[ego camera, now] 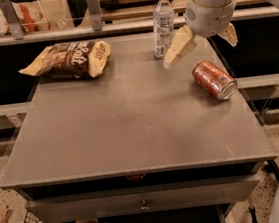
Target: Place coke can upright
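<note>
The coke can is red-orange with white markings and lies on its side at the right of the grey table, its silver end facing front right. My gripper hangs open just above and behind the can. One cream finger points down to the left and the other finger shows at the right. It holds nothing.
A clear water bottle with a white cap stands at the back, just left of the gripper. A brown and yellow chip bag lies at the back left. A rail and shelves run behind the table. A drawer front sits under the front edge.
</note>
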Robot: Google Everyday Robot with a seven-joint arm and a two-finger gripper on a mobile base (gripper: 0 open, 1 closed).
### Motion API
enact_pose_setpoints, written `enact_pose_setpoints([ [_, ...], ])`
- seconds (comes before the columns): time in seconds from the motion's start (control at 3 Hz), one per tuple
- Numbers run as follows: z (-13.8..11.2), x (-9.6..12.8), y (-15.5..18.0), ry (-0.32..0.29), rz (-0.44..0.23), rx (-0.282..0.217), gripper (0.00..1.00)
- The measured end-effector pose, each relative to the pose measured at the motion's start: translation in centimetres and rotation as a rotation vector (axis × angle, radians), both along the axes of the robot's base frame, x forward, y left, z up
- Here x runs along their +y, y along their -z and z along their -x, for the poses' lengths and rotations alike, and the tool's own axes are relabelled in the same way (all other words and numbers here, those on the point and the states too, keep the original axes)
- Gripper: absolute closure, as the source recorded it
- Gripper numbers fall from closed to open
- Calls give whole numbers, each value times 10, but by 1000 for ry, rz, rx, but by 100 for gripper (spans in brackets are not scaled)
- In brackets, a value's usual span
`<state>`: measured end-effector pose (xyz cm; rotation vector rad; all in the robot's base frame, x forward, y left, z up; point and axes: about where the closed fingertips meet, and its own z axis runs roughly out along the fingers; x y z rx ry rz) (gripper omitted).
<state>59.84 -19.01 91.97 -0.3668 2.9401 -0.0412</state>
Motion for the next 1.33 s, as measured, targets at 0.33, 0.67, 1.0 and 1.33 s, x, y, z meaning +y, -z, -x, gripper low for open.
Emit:
enact_pose_setpoints([
  [0.33,0,0,0,0,0,0,0],
  [0.67,0,0,0,0,0,0,0],
  [1.0,0,0,0,0,0,0,0],
  [1.33,0,0,0,0,0,1,0],
])
